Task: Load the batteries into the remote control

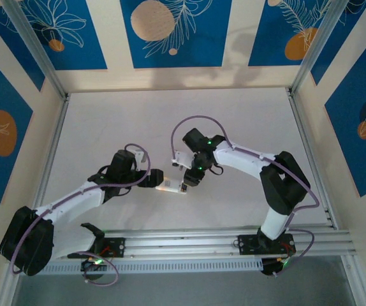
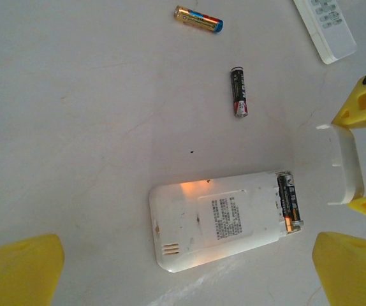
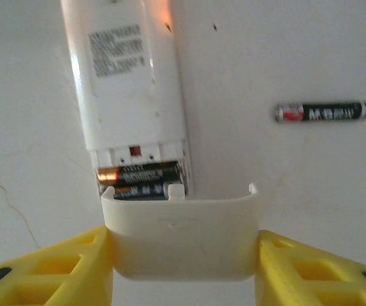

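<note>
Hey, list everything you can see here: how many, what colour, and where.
remote: one, white, face down, battery bay open
bay batteries: two, dark with coppery ends, in the bay
black battery: one, black and red, loose on table
gold battery: one, gold and blue, loose on table
second remote: one, white, buttons up, further off
battery cover: one, white, held at the bay end
table: one, white
left pincer: one, yellow, open over the remote
right pincer: one, yellow, shut on battery cover

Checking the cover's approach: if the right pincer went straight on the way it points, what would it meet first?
The battery cover it holds leads the right pincer, so that cover would probably meet the open battery bay of the remote first, where two batteries lie. Its height above the table is unclear.
</note>
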{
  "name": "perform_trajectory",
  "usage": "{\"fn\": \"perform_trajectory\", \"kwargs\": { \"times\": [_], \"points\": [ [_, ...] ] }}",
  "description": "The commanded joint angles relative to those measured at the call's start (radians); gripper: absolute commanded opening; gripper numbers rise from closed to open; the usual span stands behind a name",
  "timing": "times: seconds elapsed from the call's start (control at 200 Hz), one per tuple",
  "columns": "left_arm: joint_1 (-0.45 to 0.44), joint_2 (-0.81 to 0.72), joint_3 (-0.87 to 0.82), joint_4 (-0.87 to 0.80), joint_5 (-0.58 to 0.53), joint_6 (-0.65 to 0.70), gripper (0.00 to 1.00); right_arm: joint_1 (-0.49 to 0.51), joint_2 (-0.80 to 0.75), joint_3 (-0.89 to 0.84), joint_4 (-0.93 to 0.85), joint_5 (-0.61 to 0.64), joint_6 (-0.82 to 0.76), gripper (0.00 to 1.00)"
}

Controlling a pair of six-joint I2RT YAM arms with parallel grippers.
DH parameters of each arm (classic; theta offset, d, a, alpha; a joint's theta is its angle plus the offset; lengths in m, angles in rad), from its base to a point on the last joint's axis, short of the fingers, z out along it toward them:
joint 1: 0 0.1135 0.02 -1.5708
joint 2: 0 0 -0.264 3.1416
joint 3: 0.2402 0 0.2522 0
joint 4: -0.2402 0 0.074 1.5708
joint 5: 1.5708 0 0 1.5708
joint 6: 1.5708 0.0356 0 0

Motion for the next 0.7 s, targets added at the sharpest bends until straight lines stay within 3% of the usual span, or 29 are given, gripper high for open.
{"fn": "perform_trajectory", "kwargs": {
  "times": [0.0,0.695],
  "points": [
    [0.0,-0.021,-0.015,0.016,-0.012,0.014,1.0,0.017,0.015,-0.029,0.054,-0.041,-0.01,0.52],
    [-0.001,-0.02,-0.012,0.014,-0.016,0.014,1.0,0.064,0.118,-0.045,0.035,-0.054,0.026,0.54]
  ]
}}
